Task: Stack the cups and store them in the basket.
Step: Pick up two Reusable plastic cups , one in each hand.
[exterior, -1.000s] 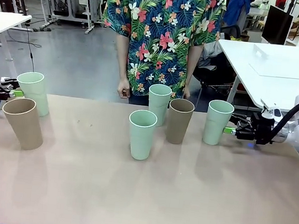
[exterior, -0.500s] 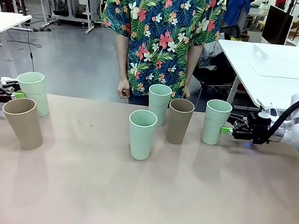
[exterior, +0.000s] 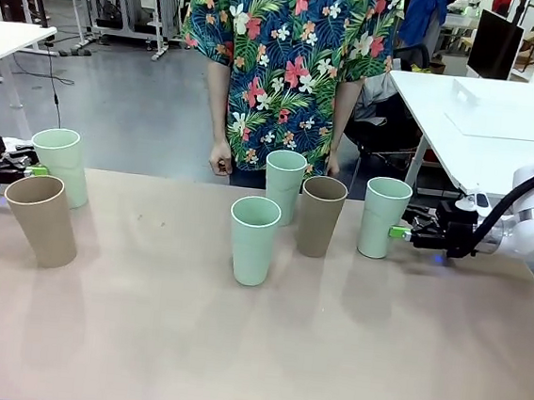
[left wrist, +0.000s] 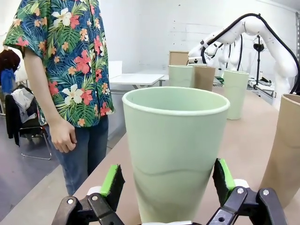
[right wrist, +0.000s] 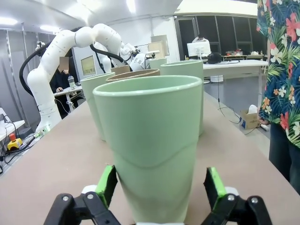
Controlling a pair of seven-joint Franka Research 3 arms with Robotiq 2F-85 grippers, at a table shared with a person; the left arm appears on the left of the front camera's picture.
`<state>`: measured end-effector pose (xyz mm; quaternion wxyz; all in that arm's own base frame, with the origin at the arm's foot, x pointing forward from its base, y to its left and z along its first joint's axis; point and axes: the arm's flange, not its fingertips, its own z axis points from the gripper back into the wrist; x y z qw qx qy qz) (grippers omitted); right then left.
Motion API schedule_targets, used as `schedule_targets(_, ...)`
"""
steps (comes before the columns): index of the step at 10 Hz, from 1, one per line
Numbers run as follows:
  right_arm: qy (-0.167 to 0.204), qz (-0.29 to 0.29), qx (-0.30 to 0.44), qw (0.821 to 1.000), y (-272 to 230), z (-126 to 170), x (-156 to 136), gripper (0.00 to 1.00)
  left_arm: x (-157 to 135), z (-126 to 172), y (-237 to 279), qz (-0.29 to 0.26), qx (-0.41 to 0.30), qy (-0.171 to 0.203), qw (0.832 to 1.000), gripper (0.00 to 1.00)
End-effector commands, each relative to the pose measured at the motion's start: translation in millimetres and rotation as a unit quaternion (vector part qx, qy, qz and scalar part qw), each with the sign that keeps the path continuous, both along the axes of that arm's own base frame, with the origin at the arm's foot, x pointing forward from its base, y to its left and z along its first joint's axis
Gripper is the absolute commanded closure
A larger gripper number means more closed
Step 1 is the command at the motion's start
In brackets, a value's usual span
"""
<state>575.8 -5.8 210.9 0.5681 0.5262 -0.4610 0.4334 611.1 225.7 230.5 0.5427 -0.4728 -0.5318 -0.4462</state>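
Observation:
Six cups stand on the table. At the left, a mint cup (exterior: pixel 59 166) (left wrist: pixel 174 154) sits between the fingers of my left gripper (exterior: pixel 35 170) (left wrist: pixel 166 185), which is open, with a narrow gap at one pad. A brown cup (exterior: pixel 41 219) stands just in front of it. In the middle are a mint cup (exterior: pixel 253 239), a second mint cup (exterior: pixel 283 186) and a brown cup (exterior: pixel 321 215). At the right, my right gripper (exterior: pixel 398 232) (right wrist: pixel 159 185) is open around a mint cup (exterior: pixel 383 217) (right wrist: pixel 154 145), low on its side. The basket is out of view.
A person in a floral shirt (exterior: pixel 290 60) stands at the far edge, one hand (exterior: pixel 220 165) hanging near the table. White tables stand at the right (exterior: pixel 483 117) and left (exterior: pixel 3 38). The near half of the tabletop (exterior: pixel 252 350) is bare.
My right gripper has shifted slightly left, nudging the mint cup toward the brown cup. My left gripper has edged closer around the left mint cup, which stays put.

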Motion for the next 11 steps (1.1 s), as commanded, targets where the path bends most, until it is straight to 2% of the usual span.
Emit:
schedule_targets(1,0.010,-0.008,0.006,1.000,10.6,3.0,11.4,0.00,-10.4,-4.9,-12.1,-0.001,0.014,-0.008,1.000,0.00)
schedule_targets(7,0.022,0.027,0.007,0.999,24.9,2.0,6.4,0.00,-11.3,-8.5,-25.2,-0.010,0.013,0.001,1.000,0.00)
schedule_targets(11,0.009,0.037,0.001,0.999,38.2,0.2,4.6,0.00,-13.2,-12.3,-33.7,-0.010,0.012,0.006,1.000,0.00)
